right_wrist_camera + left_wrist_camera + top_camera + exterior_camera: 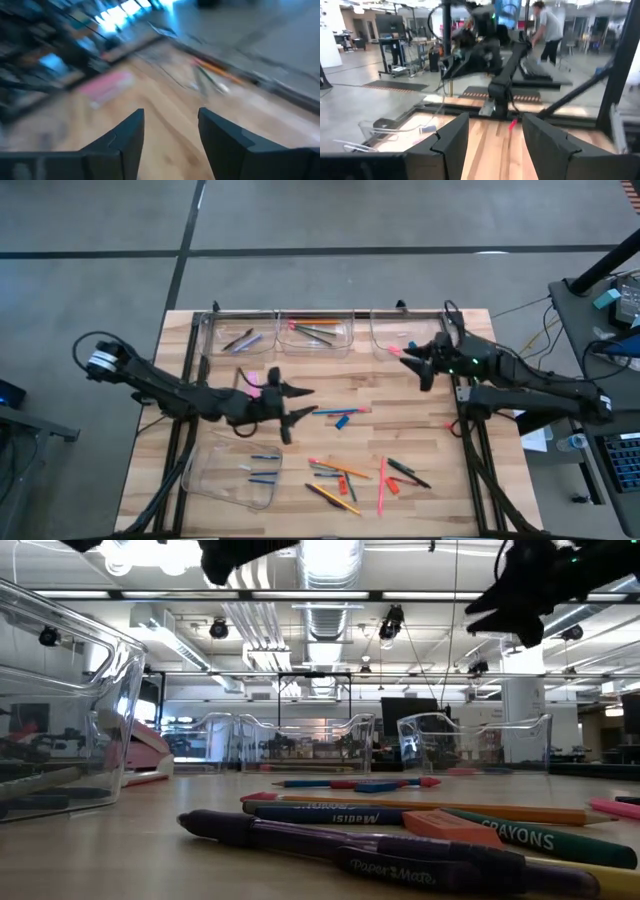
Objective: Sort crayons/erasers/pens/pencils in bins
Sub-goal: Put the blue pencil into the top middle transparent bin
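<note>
Three clear bins stand along the table's far edge. The left one (240,336) holds dark and light pens, the middle one (318,332) pencils, and the right one (400,330) small pink bits. A fourth bin (236,470) at the near left holds blue crayons. Loose pencils, pens, crayons and erasers (350,480) lie near the front edge. A blue and a red stick (340,415) lie at mid-table. My left gripper (308,404) hovers open and empty left of these sticks. My right gripper (405,358) hangs open and empty at the right far bin's near side.
A pink item (250,380) lies beside my left arm. In the left wrist view my right arm (485,55) stands across the table, with a person (545,25) walking in the room behind it. The blue and red sticks lie between the two grippers.
</note>
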You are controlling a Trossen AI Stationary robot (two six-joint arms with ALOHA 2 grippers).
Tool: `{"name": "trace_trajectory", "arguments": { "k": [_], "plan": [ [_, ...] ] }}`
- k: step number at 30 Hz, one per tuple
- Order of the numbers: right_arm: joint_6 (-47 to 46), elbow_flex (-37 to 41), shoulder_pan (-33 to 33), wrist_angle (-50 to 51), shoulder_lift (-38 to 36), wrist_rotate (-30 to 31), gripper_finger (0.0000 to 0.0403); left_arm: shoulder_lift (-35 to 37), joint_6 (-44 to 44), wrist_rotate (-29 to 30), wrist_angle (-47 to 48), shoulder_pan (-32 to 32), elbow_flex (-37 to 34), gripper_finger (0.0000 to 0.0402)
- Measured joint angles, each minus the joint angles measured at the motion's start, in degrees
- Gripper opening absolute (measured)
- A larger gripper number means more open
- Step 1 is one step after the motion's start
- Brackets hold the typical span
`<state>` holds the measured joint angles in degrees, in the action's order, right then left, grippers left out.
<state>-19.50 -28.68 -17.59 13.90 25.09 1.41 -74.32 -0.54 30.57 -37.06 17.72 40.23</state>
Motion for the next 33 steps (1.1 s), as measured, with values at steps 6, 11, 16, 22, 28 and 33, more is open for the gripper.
{"name": "trace_trajectory", "arguments": {
  "k": [6, 11, 16, 22, 28, 33],
  "plan": [
    [5.96, 7.28, 7.99, -12.89, -4.84, 0.07, 0.0171, -6.05, -1.17, 0.05, 14.61, -1.20, 9.46, 0.0173],
    [6.69, 12.04, 10.05, -20.48, -3.98, -0.32, 0.0171, -8.86, -6.48, -0.09, 28.62, -3.35, 15.67, 0.0173],
    [9.13, 17.23, 11.25, -28.80, -2.76, -1.51, 0.0171, -10.96, -6.66, -1.99, 30.90, -5.43, 16.46, 0.0173],
    [11.96, 22.49, 11.20, -38.01, -0.93, 0.09, 0.0171, -13.69, -6.70, -3.99, 31.70, -8.68, 15.37, 0.0173],
    [14.43, 22.58, 11.22, -39.90, 0.46, 0.07, 0.0171, -16.95, -6.31, -8.92, 31.65, -12.04, 14.69, 0.0173],
    [17.08, 21.95, 11.20, -39.95, 1.42, 0.09, 0.0171, -20.10, -6.64, -14.09, 31.53, -14.41, 14.77, 0.0173]
  ]
}}
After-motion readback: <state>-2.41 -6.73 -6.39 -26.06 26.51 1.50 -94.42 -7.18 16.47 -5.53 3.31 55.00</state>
